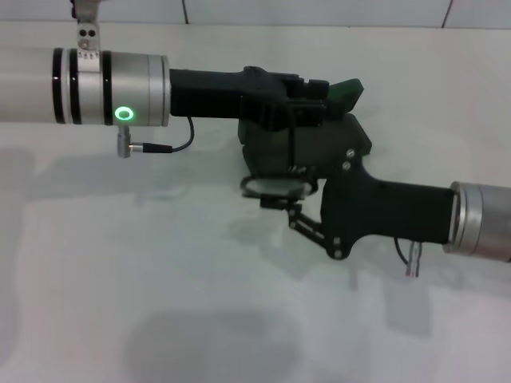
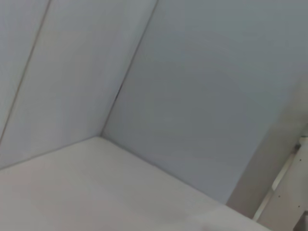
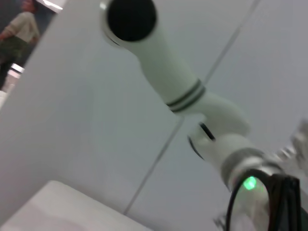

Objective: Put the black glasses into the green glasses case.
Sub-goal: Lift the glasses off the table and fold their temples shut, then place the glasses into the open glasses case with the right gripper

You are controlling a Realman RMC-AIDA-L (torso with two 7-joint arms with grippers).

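**Q:** Where do the task's things lie?

**A:** The green glasses case [image 1: 331, 142] sits on the bench [image 1: 160, 303], nearer its far edge than its near edge, about midway between the side edges. Its lid [image 1: 348, 89] stands raised on the far side. The left gripper [image 1: 275, 100] lies over the case from the left edge. The right gripper [image 1: 291, 203] meets the case's near side from the right edge. A dark-rimmed oval at that near side appears to be a lens of the black glasses [image 1: 275, 188]; the rest is hidden.

**Q:** Is either gripper clenched?

**A:** The right one is, most likely on a held thing; that cannot be told for the left one.

**Q:** How is the step best done?

**A:** Probably by keeping the lid back and lowering the frame level, with its long side along the case, so that the slender temples don't catch the rim.

**Q:** How do the glasses look?

**A:** Thin and dark, with a pale lens.
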